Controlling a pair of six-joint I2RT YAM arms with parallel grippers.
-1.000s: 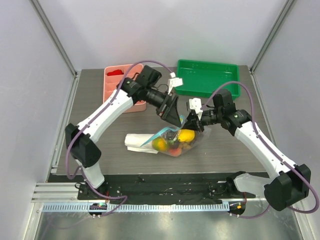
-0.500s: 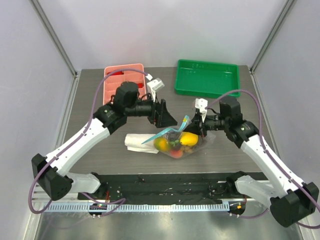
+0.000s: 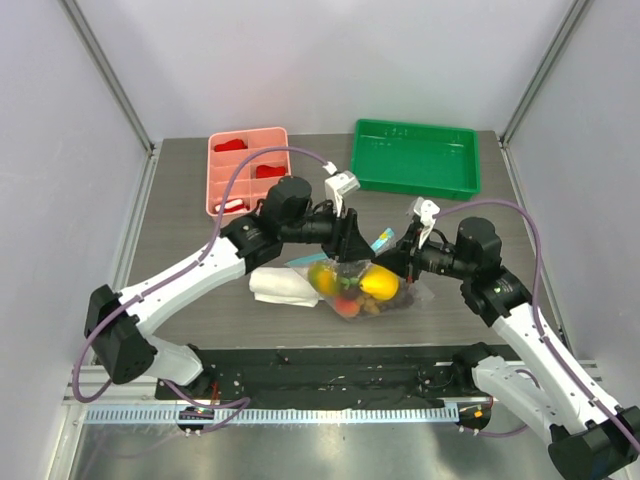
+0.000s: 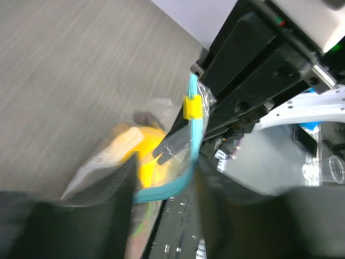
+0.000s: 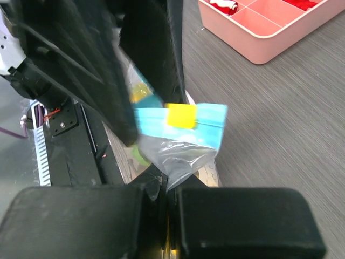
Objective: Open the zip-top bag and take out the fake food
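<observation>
Right gripper (image 5: 167, 190) is pressed together on a fold of the bag (image 5: 182, 154), just below its blue zip strip (image 5: 210, 125). Left gripper (image 4: 167, 216), at the bag's 11 o'clock from above, has its fingers apart astride that strip; whether they touch it I cannot tell. The bag is between both, mid-table, with the food (image 3: 377, 283) inside. A cloth (image 3: 283, 286) lies at its 9 o'clock, a pink tray (image 3: 215, 190) at 11 and a green tray (image 3: 415, 187) at 1.
</observation>
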